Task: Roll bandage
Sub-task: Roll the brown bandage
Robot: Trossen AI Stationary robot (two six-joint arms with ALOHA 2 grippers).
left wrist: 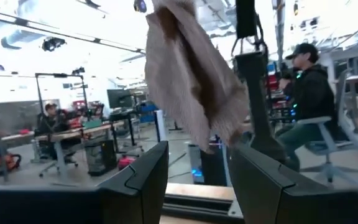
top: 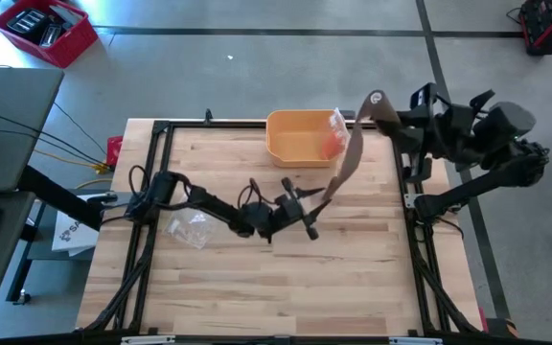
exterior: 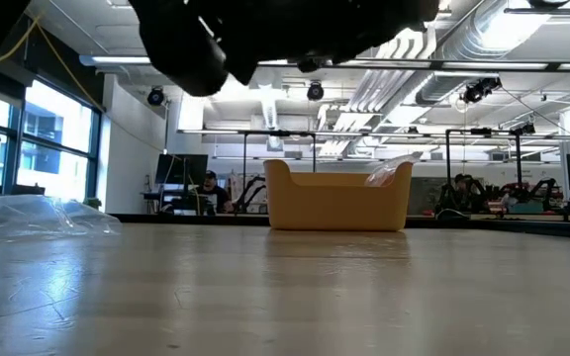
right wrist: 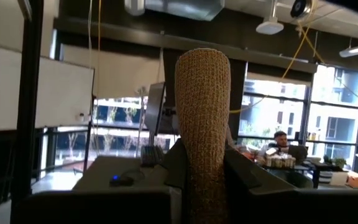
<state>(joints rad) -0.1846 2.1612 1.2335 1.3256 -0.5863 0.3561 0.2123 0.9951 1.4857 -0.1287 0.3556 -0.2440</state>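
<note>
A long tan bandage (top: 348,158) is lifted above the table and slants from my right gripper (top: 383,107) at the far right down to my left gripper (top: 310,218) near the table's middle. My right gripper (right wrist: 202,180) is shut on the bandage (right wrist: 202,93). My left gripper (left wrist: 197,180) is open. The bandage's lower end (left wrist: 194,87) hangs between and just beyond its fingers. My left gripper: I cannot tell whether its open fingers (left wrist: 145,180) touch the bandage's lower end (left wrist: 219,140). My right gripper pinches the bandage near its upper end (right wrist: 202,149) between its two fingers, coming about level from the table's right side. The strip lies flat between the fingers, and its end sticks out past them. The rest hangs clear of the table in a slight curve.
A yellow bin (top: 295,136) stands at the far middle with an orange thing and a clear bag in it; it also shows in the low view (exterior: 336,198). A crumpled clear plastic bag (top: 190,228) lies on the table's left part. A black frame (top: 161,129) edges the table.
</note>
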